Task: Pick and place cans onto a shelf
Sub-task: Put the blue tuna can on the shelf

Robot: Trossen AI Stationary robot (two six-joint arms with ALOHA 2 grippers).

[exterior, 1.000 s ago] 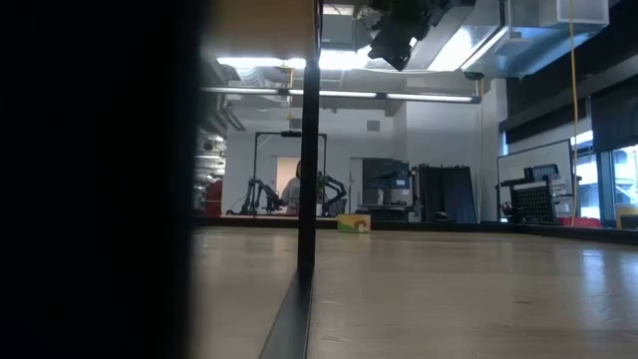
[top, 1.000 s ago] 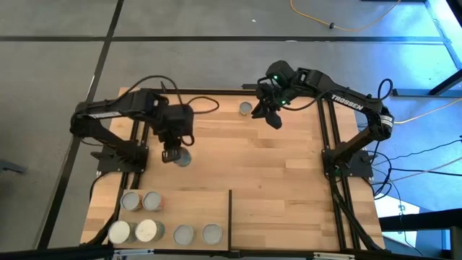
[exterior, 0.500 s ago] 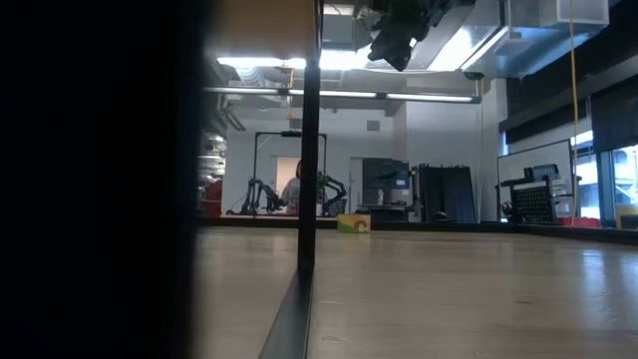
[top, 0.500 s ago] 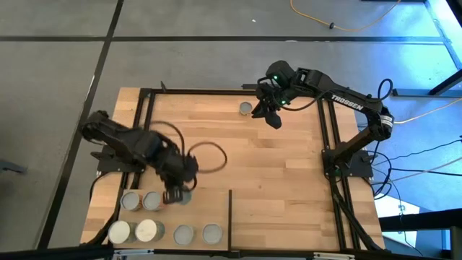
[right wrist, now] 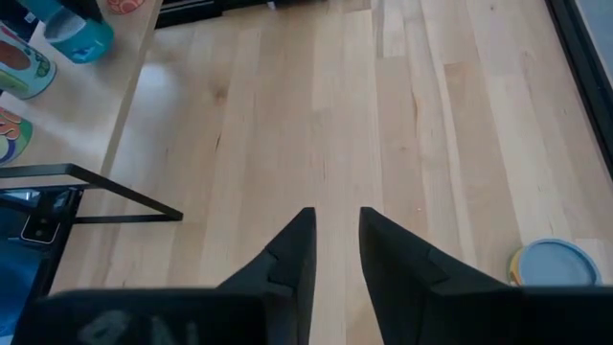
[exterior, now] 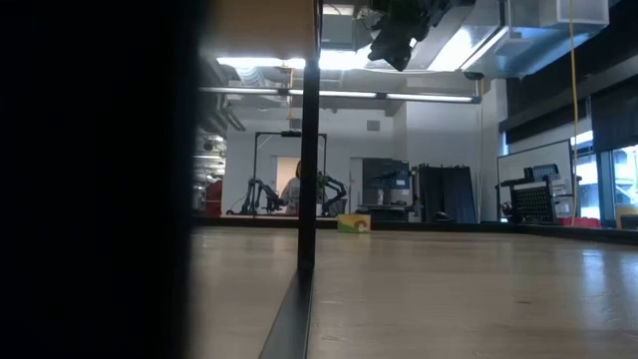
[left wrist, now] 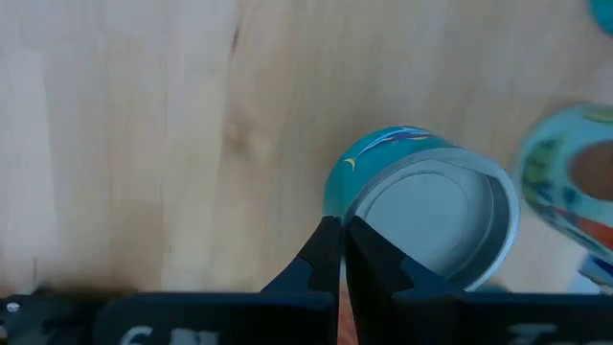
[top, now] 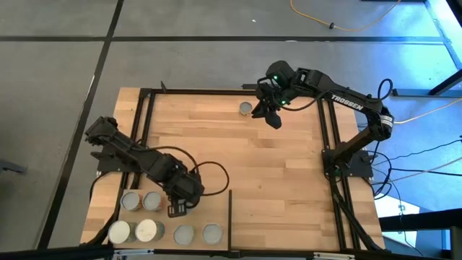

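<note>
Seen from above: counter (top: pixel 238 155) of planked wood, pale shelf (top: pixel 162 202) at its near-left corner behind a thin black upright edge (top: pixel 230 209). Left arm stretched low over the shelf, left gripper (top: pixel 177 209) with fingers pinched together against the rim of a teal-sided can (left wrist: pixel 431 216), beside the other cans (top: pixel 144 231). Right arm raised at the far side, right gripper (top: pixel 266 114) narrowly parted, just beside a lone can (top: pixel 246 108).

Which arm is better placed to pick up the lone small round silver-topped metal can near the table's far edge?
Right. The right gripper hovers open just beside that small round silver-topped metal can. The left gripper is far off, over the pale plywood shelf.
</note>
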